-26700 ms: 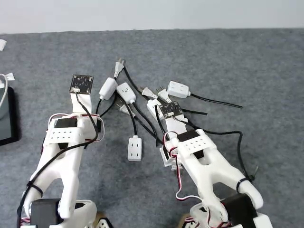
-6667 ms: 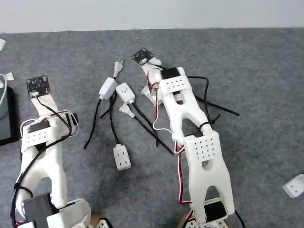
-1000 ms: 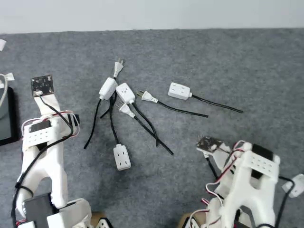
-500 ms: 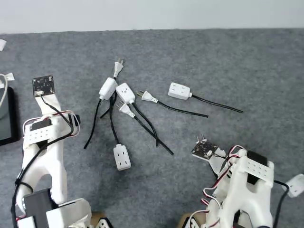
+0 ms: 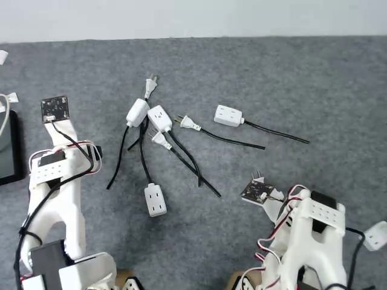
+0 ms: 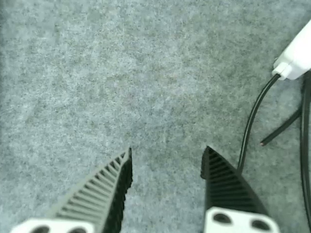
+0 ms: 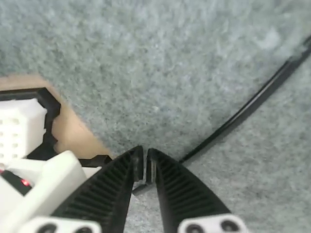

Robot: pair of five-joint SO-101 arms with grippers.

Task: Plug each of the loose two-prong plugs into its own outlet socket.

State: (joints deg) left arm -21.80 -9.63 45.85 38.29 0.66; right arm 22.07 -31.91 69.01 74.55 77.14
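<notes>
Several white two-prong plugs and outlet sockets on black cords lie on the grey carpet. One plug (image 5: 150,83) lies farthest back, beside a white adapter (image 5: 137,112) (image 6: 296,53) and a socket (image 5: 160,118). Two more plugs (image 5: 160,140) (image 5: 188,124) lie loose. Other sockets (image 5: 228,115) (image 5: 155,199) rest apart, and one (image 5: 376,235) is at the right edge. My left gripper (image 6: 165,155) is open over bare carpet, left of the cluster. My right gripper (image 7: 142,151) is shut, low near its base, with a black cord (image 7: 243,116) beside it.
A dark flat device (image 5: 7,151) with a white cable lies at the left edge. The right arm's base and a wooden table edge (image 7: 73,136) sit close behind the right gripper. Open carpet lies between the cluster and the right arm.
The right arm, stretched over the plugs seconds ago, now sits folded by its base; in the last second its wrist shifted slightly left. The left arm has kept still.
</notes>
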